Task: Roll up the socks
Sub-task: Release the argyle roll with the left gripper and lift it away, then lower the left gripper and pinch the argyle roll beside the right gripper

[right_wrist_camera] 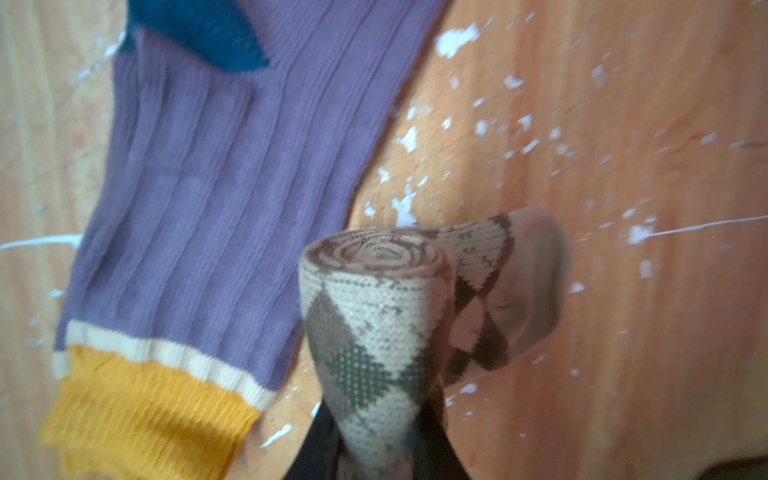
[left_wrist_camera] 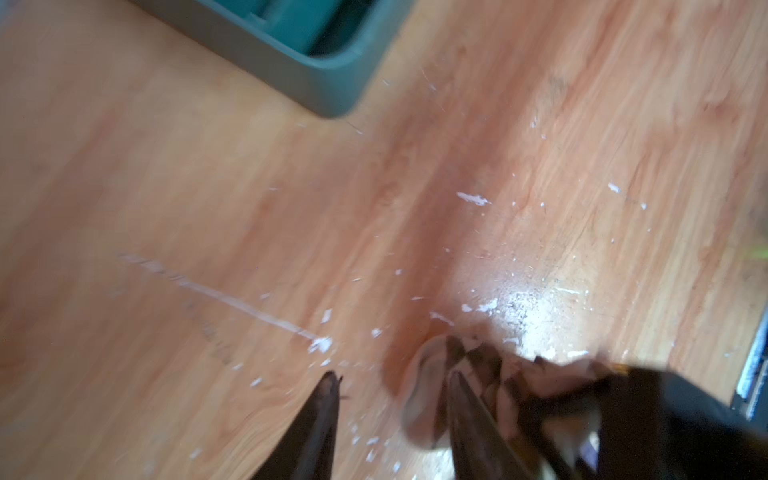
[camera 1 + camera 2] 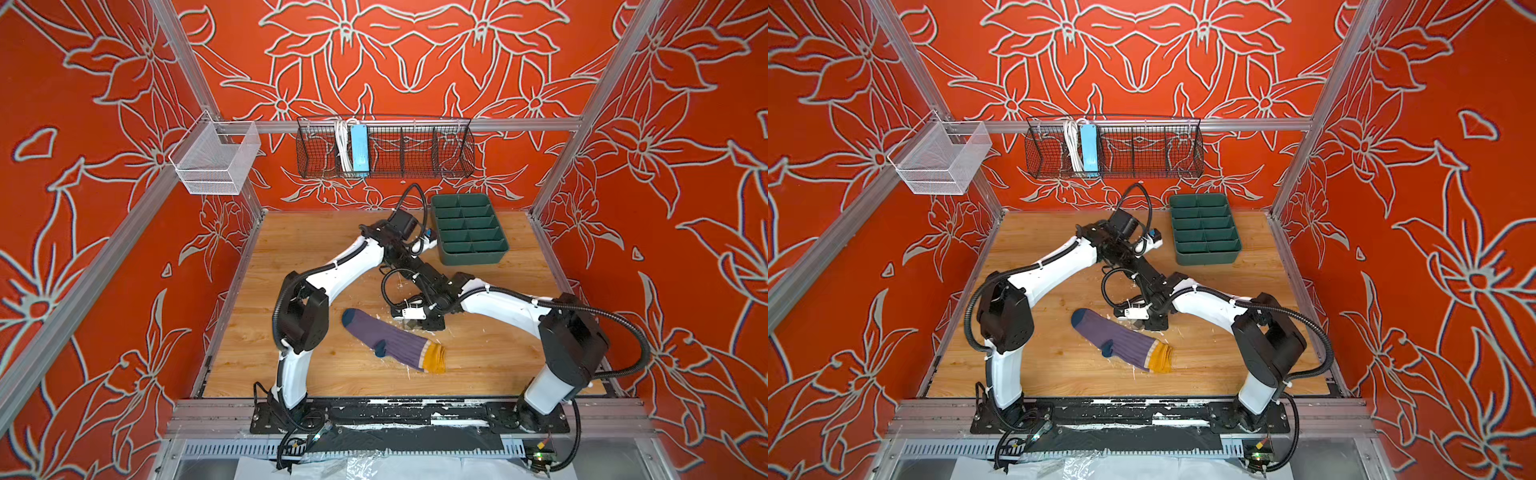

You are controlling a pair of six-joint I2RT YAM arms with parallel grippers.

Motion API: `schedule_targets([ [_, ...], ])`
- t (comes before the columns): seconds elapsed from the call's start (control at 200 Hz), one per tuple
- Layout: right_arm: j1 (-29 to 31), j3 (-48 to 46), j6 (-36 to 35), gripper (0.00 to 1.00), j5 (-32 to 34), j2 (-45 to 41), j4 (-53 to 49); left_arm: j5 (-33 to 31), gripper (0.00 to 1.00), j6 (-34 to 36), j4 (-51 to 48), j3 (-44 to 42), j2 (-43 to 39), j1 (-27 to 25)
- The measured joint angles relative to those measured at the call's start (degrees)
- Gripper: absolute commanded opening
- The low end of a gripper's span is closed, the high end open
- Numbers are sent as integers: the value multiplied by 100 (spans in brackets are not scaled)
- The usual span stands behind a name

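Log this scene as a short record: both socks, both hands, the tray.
argyle sock: partly rolled up, gripped by the right hand
purple sock: unrolled, lying flat on the table
left hand: open, nothing between its fingers, next to the argyle sock
tray: green, divided, at the far right of the table

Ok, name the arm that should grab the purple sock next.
Probably left: the left hand is open and empty; the right hand is shut on the partly rolled argyle sock. The purple sock lies flat nearby.
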Motion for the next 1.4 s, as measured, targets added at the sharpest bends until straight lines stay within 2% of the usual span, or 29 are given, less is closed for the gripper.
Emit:
schedule_targets([
  [0.09, -131, 9, 0, 0, -114, 299, -302, -46, 58, 46, 411, -358, -964, 291],
  [0.22, -192, 225, 0, 0, -282, 448, -516, -35, 58, 162, 929, -732, -2184, 579],
  [0.345, -203, 319, -7, 0, -341, 533, -625, -175, 58, 190, 1172, -855, -2385, 621],
  [0.485, -219, 474, -96, 0, -382, 647, -820, -363, 58, 264, 1294, -1506, -2435, 654],
  [0.626, -271, 922, -186, 0, -514, 1016, -1257, -146, 61, 896, 1091, -1742, -2896, 625],
  [0.721, -328, 1196, -236, 0, -640, 1237, -1534, -293, 61, 1749, 1051, -1974, -3613, 98],
  [0.831, -396, 1473, -269, 4, -789, 1478, -1816, -872, 60, 2728, 1316, -2791, -4323, -1296],
  [0.881, -424, 1578, -284, 6, -857, 1567, -1921, -1147, 60, 2992, 1596, -3338, -4485, -1740],
  [0.981, -490, 1744, -319, 8, -977, 1716, -2105, -1646, 60, 3180, 2269, -4481, -4363, -2197],
  [1.111, -581, 1888, -380, 8, -1145, 1851, -2262, -2181, 58, 3027, 3086, -5641, -3499, -2638],
  [1.236, -625, 1952, -411, 8, -1233, 1910, -2339, -2496, 57, 2658, 3803, -5860, -2616, -2872],
  [1.401, -656, 2024, -428, 8, -1314, 1978, -2424, -2966, 57, 2304, 4656, -5786, -1937, -2872],
])
